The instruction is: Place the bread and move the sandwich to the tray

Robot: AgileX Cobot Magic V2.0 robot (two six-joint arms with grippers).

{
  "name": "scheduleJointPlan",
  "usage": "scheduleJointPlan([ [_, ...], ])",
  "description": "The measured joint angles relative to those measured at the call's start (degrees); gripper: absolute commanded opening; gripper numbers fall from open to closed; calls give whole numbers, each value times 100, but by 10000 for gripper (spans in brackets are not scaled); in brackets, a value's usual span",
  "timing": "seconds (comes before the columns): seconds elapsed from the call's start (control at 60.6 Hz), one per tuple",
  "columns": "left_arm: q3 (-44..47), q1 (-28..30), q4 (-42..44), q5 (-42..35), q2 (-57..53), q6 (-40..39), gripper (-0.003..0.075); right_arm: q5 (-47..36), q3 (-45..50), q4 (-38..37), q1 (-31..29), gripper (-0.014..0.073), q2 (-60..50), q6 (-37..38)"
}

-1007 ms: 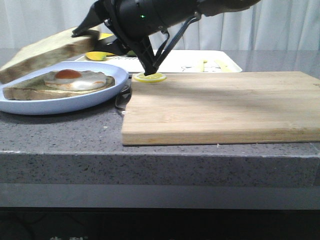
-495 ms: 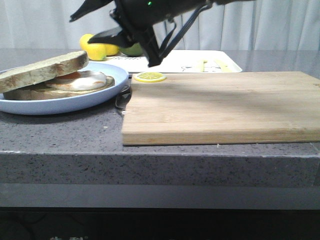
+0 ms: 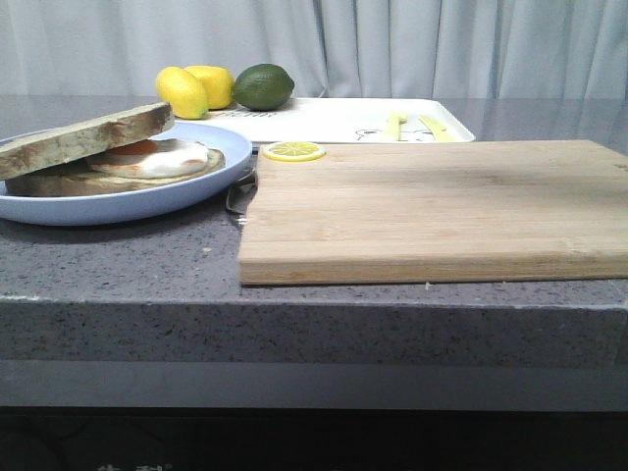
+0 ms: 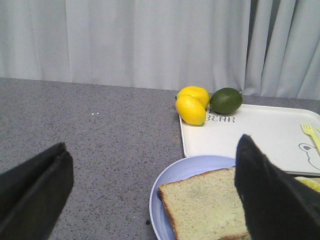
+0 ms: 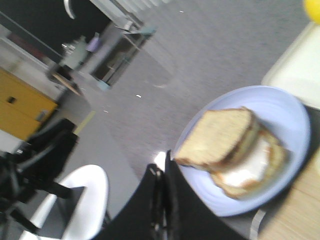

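Observation:
The bread (image 3: 88,137) lies tilted on top of the sandwich (image 3: 157,157), whose fried egg shows under it, on a pale blue plate (image 3: 128,204) at the left. The white tray (image 3: 334,120) lies behind, further right. Neither arm shows in the front view. In the left wrist view my left gripper (image 4: 155,200) is open and empty above the bread (image 4: 200,205), with its fingers (image 4: 270,195) wide apart. In the blurred right wrist view my right gripper (image 5: 162,170) is shut and empty, beside the plate (image 5: 280,115) and the bread (image 5: 217,136).
A wooden cutting board (image 3: 432,206) fills the front right, with a lemon slice (image 3: 293,151) at its far left corner. Two lemons (image 3: 191,90) and an avocado (image 3: 263,86) stand at the tray's left end. Yellow cutlery (image 3: 412,126) lies on the tray.
A black arm held the bread above the plate, let it go onto the egg-topped slice, then rose out of the front view. The bread now rests on the sandwich.

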Motion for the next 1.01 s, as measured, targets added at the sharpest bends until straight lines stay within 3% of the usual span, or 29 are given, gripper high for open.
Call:
scheduleJointPlan([
  [0.149,0,0,0,0,0,0,638,53,0,-2608,-697,-60,-633,1230],
  [0.264,0,0,0,0,0,0,638,-34,0,-4664,-832,-60,-1003,2362],
  [0.396,0,0,0,0,0,0,638,-230,50,-6053,-832,-60,-1376,3323],
  [0.561,0,0,0,0,0,0,638,-889,680,-6637,-832,-60,-2095,3824],
  [0.891,0,0,0,0,0,0,638,-3040,3521,-6598,-832,-60,-4531,3914],
  [1.007,0,0,0,0,0,0,638,-3426,4339,-6571,-832,-60,-5402,3914],
])
